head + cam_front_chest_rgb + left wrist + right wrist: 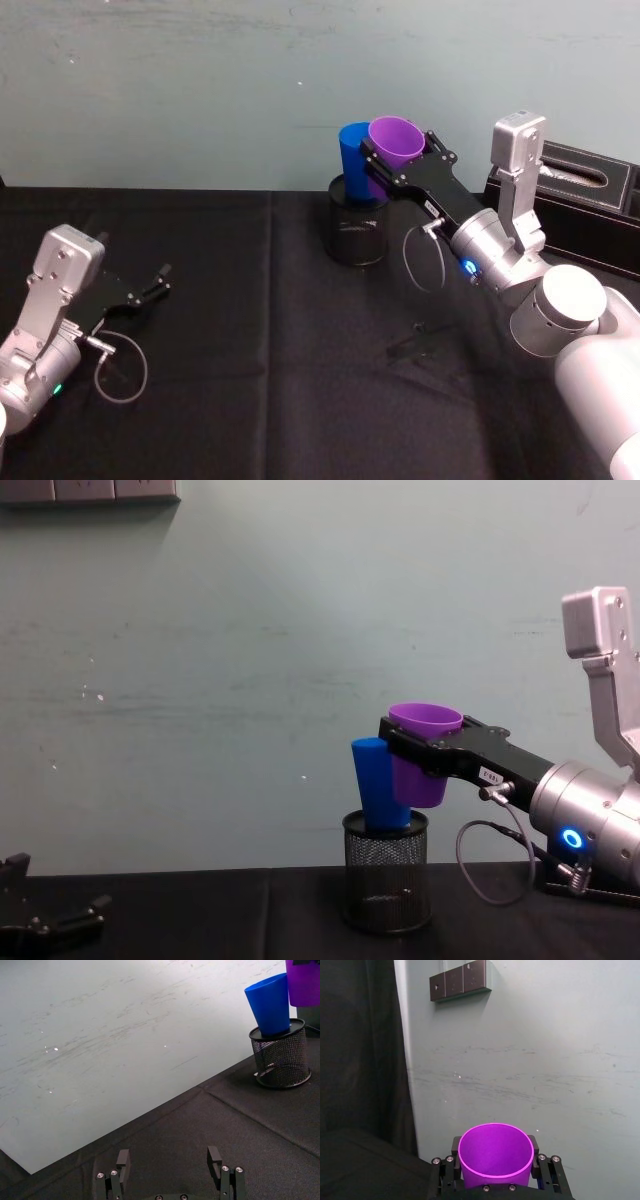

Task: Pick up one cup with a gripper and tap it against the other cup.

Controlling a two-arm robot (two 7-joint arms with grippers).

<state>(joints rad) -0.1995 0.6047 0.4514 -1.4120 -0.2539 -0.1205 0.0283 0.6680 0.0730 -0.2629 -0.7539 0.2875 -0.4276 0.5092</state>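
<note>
My right gripper (392,163) is shut on the purple cup (398,143), held upright in the air above the table. The cup's open rim (496,1149) sits between the fingers in the right wrist view. The purple cup (423,752) is pressed against the side of the blue cup (378,784), which leans on top of a black mesh holder (386,870). The blue cup (270,1004) also shows in the left wrist view with the purple cup (304,981) beside it. My left gripper (152,285) rests open low at the table's left, its fingers (123,1159) apart with nothing between them.
A black cloth (270,340) covers the table, with a pale wall behind. A black box (590,195) stands at the back right, close behind my right arm. The black mesh holder (357,230) stands mid-table at the back.
</note>
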